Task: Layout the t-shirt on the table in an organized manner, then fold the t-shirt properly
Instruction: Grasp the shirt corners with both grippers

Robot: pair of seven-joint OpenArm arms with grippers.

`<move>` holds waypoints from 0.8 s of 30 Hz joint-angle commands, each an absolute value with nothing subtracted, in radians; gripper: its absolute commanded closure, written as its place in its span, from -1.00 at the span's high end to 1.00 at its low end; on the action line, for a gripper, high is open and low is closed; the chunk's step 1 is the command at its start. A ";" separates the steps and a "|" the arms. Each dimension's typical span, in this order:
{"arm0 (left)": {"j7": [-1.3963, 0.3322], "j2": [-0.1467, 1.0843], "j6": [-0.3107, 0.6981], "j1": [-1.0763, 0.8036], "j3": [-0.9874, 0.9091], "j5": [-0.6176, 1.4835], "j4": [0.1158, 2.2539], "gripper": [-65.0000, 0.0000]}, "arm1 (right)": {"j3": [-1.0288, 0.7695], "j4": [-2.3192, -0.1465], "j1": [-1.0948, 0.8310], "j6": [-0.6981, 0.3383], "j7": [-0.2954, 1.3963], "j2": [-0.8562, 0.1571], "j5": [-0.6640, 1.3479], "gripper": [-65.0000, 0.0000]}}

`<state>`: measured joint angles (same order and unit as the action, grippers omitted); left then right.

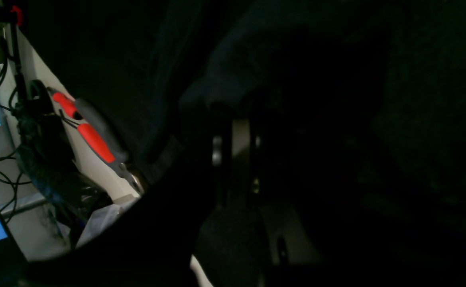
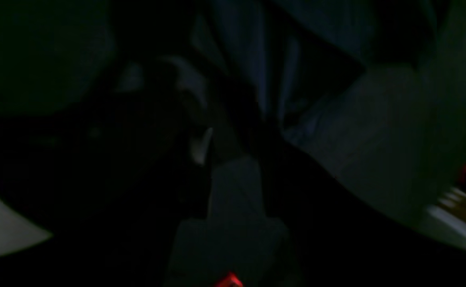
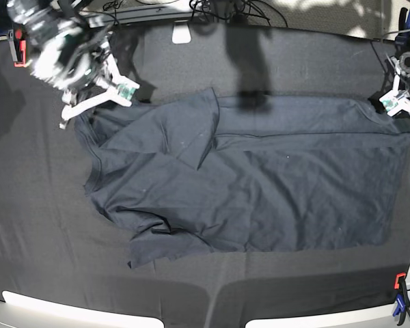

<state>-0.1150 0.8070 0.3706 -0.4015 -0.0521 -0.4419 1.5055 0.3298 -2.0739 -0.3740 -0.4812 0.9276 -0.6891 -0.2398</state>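
Black desk (image 3: 191,301) carries the t-shirt (image 3: 260,184), spread wide. Left pincer (image 3: 396,102), at three o'clock, pinches its hem. Right pincer (image 3: 99,96), at ten o'clock: grip unclear.

T-shirt (image 3: 246,184) spread on table (image 3: 41,239), left hand (image 3: 398,102) and right hand (image 3: 99,96) at rear corners.

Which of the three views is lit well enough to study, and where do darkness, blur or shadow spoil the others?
Base view: evenly lit, the t-shirt reads clearly on the table, though the right gripper is motion-blurred and a shadow falls above the shirt. Left wrist view: nearly black, only the left edge shows clearly. Right wrist view: dark and soft throughout.
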 commanded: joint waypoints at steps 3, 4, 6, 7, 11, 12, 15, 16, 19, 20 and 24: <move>-0.118 0.829 0.358 -0.396 -0.062 -0.437 1.518 -1.00 | 0.371 -2.022 -0.360 -0.424 0.855 -0.714 -0.372 -0.42; -0.120 0.829 0.358 -0.396 -0.062 -0.437 1.518 -1.00 | 0.375 -2.004 -0.360 -0.412 0.842 -0.714 -0.395 -0.42; -0.120 0.829 0.358 -0.396 -0.062 -0.437 1.518 -1.00 | 0.374 -1.969 -0.360 -0.403 0.822 -0.712 -0.398 -0.42; -0.120 0.829 0.358 -0.396 -0.062 -0.437 1.518 -1.00 | 0.373 -1.952 -0.360 -0.403 0.810 -0.712 -0.398 -0.42; -0.120 0.829 0.358 -0.396 -0.062 -0.437 1.518 -1.00 | 0.373 -1.883 -0.360 -0.402 0.746 -0.712 -0.420 -0.42; -0.120 0.829 0.358 -0.396 -0.062 -0.437 1.518 -1.00 | 0.374 -1.869 -0.360 -0.401 0.731 -0.712 -0.420 -0.42; -0.119 0.829 0.358 -0.396 -0.062 -0.437 1.518 -1.00 | 0.373 -1.832 -0.347 -0.339 0.695 -0.709 -0.420 -0.42; -0.119 0.829 0.358 -0.396 -0.062 -0.437 1.518 -1.00 | 0.374 -1.821 -0.334 -0.327 0.696 -0.708 -0.423 -0.42; -0.119 0.829 0.358 -0.396 -0.062 -0.437 1.518 -1.00 | 0.374 -1.789 -0.297 -0.328 0.696 -0.706 -0.423 -0.42; -0.119 0.829 0.358 -0.396 -0.062 -0.437 1.518 -1.00 | 0.374 -1.778 -0.287 -0.328 0.696 -0.706 -0.419 -0.42; -0.119 0.829 0.358 -0.396 -0.062 -0.437 1.518 -1.00 | 0.374 -1.755 -0.263 -0.327 0.693 -0.707 -0.420 -0.42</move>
<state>-0.1280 0.8066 0.3706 -0.4015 -0.0521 -0.4419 1.5055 0.3798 -1.7527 -0.2680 -0.3321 0.6949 -0.6926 -0.4160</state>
